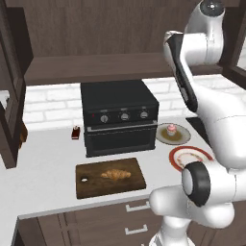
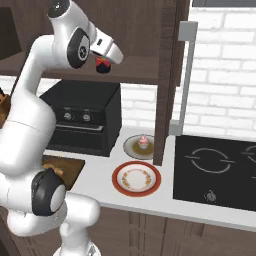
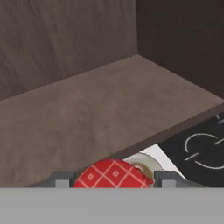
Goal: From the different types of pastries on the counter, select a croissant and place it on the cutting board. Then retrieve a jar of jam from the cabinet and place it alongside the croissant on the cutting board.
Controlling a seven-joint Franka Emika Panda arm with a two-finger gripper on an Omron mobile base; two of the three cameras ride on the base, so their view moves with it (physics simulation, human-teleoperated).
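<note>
The golden-brown croissant lies in the middle of the dark cutting board on the counter. My gripper is up at the cabinet shelf, shut on the small red jar of jam. In the hand view the jar's red checked top sits between the two fingertips, just off the shelf's front edge. The shelf ahead of it is bare. The pink-frosted cupcake stays on its round plate.
A black toaster oven stands behind the board, under the shelf. A small dark bottle with a red label is to its left. A red-rimmed plate holds nothing. A black cooktop lies to the right, beyond a cabinet side panel.
</note>
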